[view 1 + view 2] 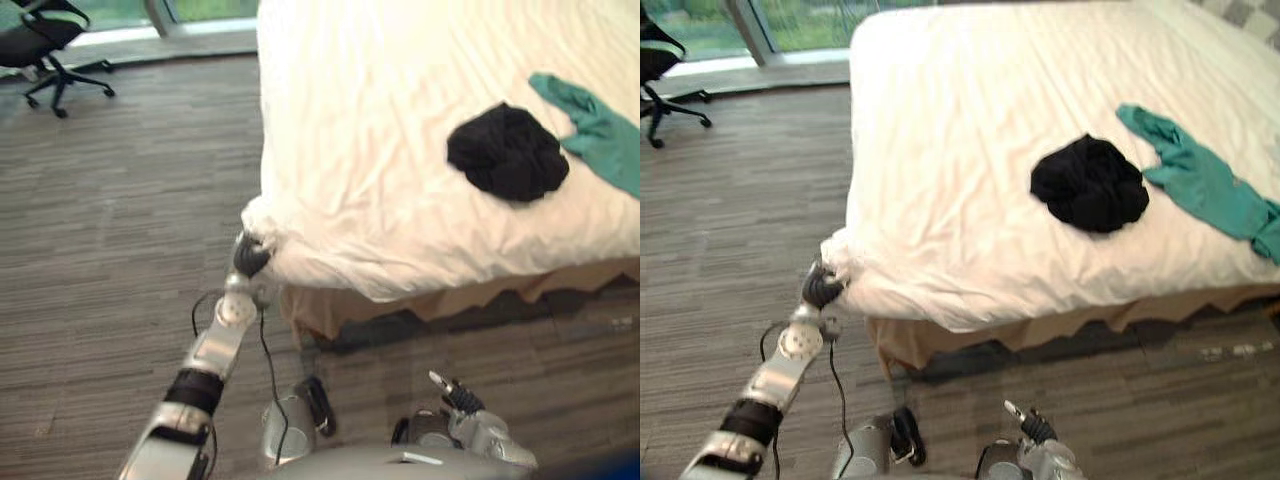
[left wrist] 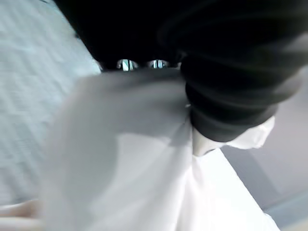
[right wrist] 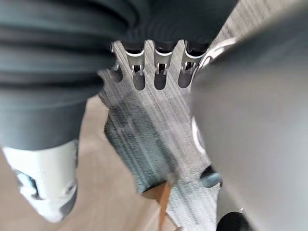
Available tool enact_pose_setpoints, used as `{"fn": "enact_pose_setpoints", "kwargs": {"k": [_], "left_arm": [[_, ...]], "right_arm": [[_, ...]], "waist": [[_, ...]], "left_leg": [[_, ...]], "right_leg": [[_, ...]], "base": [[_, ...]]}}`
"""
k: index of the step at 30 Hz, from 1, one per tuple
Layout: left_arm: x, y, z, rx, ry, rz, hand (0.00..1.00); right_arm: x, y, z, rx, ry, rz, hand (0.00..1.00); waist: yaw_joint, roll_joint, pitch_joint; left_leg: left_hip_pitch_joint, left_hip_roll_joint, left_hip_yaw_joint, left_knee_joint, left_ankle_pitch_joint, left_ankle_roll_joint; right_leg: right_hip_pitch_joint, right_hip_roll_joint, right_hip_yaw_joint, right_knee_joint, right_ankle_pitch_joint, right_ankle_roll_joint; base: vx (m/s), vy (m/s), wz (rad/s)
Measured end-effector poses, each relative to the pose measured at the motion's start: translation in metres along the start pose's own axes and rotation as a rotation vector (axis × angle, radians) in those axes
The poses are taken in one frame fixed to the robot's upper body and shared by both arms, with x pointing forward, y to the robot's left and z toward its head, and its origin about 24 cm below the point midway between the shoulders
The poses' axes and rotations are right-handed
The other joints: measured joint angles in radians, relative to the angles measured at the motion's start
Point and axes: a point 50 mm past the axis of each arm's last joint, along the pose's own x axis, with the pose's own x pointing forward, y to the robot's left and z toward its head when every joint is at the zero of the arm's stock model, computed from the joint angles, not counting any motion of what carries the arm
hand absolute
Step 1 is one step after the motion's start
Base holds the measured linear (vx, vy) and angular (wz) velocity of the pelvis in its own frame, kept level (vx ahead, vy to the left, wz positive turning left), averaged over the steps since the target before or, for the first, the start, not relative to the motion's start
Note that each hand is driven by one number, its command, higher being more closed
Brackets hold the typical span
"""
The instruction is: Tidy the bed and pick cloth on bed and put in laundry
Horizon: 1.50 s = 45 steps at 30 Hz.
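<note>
A: Whereabouts of the task cloths?

B: Black cloth (image 1: 508,152) bunched in a heap right of centre, lying on the white duvet (image 1: 380,110). Green cloth (image 1: 600,130) just beside it toward the right edge, spread flat. Touching or barely apart: too close to call. Both well away from either hand.

A: Anything cut off?

B: Green cloth clipped by the right edge in the left eye view, and running up to that edge in the right eye view too. Far side of the bed (image 1: 1240,40) lost past the top of the frame. Office chair (image 1: 45,40) in the upper left corner, seat and base visible, top chopped off.

A: Left hand?

B: Left hand (image 1: 250,257) pressed against the bunched duvet corner, left of centre and low, dark cover showing. Fingers nearly closed on the white fabric. Left wrist view the same, with blurred cloth draped across right up to the cover.

A: Right hand?

B: Right hand (image 1: 466,402) low at the bottom right, above the striped grey floor (image 1: 120,220), well apart from the bed. Fingers (image 3: 159,77) straight and loosely spread in its wrist view, holding nothing.

A: Under the duvet edge?

B: Tan bed skirt (image 1: 470,295) hanging in scallops below the white overhang, then a dark gap. Contents of that gap not readable. Pale brown blur in the right wrist view, not identifiable.
</note>
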Motion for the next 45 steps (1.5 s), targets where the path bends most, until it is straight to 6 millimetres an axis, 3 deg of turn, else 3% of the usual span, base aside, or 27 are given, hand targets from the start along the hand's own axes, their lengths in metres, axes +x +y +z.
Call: {"fn": "enact_pose_setpoints", "kwargs": {"k": [5,8,12,15,19,20,26,35,41,45], "left_arm": [[-0.025,-0.007,-0.042,-0.022,0.164,-0.005,0.0],[-0.03,0.001,-0.058,-0.02,0.232,0.019,0.0],[-0.05,0.013,-0.101,-0.022,0.413,0.041,0.0],[-0.08,0.008,-0.134,-0.023,0.562,-0.009,0.0],[-0.128,-0.012,-0.168,-0.09,0.778,-0.039,0.0],[-0.15,-0.022,-0.179,-0.147,0.873,-0.038,0.0],[-0.186,-0.037,-0.191,-0.28,0.998,-0.025,0.0],[-0.184,-0.05,-0.184,-0.373,0.929,-0.043,0.0],[-0.176,-0.05,-0.181,-0.355,0.9,-0.066,0.0],[-0.172,-0.048,-0.18,-0.354,0.884,-0.089,0.0]], "right_arm": [[0.001,-0.011,-0.012,-0.044,0.118,-0.018,0.0],[0.002,-0.017,-0.011,-0.033,0.131,-0.026,0.0],[0.001,-0.027,-0.009,-0.015,0.131,-0.046,0.0],[0.0,-0.034,-0.012,0.055,0.122,-0.071,0.0],[-0.002,-0.04,-0.014,0.179,0.087,-0.11,0.0],[-0.003,-0.042,-0.016,0.238,0.071,-0.126,0.0],[-0.006,-0.048,-0.033,0.391,0.056,-0.206,0.0],[-0.009,-0.052,-0.03,0.498,-0.057,-0.358,0.0],[-0.012,-0.064,0.003,0.526,-0.239,-0.463,0.0],[-0.015,-0.072,0.054,0.455,-0.433,-0.472,0.0]], "waist": [[-0.001,0.005,-0.031],[-0.001,0.01,-0.04],[-0.003,0.016,-0.045],[-0.004,0.025,-0.051],[-0.005,0.026,-0.049],[-0.008,0.029,-0.045],[-0.012,0.033,-0.042],[-0.024,0.032,-0.036],[-0.025,0.02,-0.028],[-0.024,0.008,-0.018]], "left_leg": [[0.073,-0.05,-0.044,-0.128,0.068,0.001],[0.104,-0.068,-0.063,-0.221,0.121,-0.007],[0.203,-0.099,-0.067,-0.422,0.233,-0.02],[0.253,-0.115,-0.075,-0.539,0.3,-0.021],[0.276,-0.124,-0.068,-0.545,0.299,-0.019],[0.287,-0.13,-0.067,-0.545,0.296,-0.021],[0.289,-0.134,-0.066,-0.545,0.287,-0.022],[0.3,-0.148,-0.032,-0.545,0.264,-0.007],[0.328,-0.157,-0.007,-0.545,0.247,-0.007],[0.343,-0.162,-0.004,-0.545,0.236,-0.009]], "right_leg": [[0.127,0.03,-0.042,-0.186,0.084,0.022],[0.16,0.048,-0.045,-0.267,0.14,0.031],[0.19,0.065,-0.056,-0.317,0.182,0.032],[0.192,0.071,-0.063,-0.318,0.182,0.031],[0.219,0.061,-0.062,-0.341,0.165,0.004],[0.232,0.057,-0.062,-0.346,0.156,-0.001],[0.234,0.055,-0.05,-0.348,0.147,0.001],[0.227,0.045,0.003,-0.354,0.161,0.014],[0.247,0.035,0.022,-0.362,0.169,0.025],[0.263,0.031,0.023,-0.371,0.172,0.031]], "base": [[0.09,-0.032,0.3],[0.05,-0.033,0.12],[-0.04,-0.051,-0.01],[-0.08,-0.01,0.02],[-0.06,0.035,-0.06],[-0.06,0.053,-0.04],[-0.02,0.059,0.0],[0.07,0.036,-0.11],[0.12,0.001,-0.15],[0.07,-0.008,-0.03]]}}
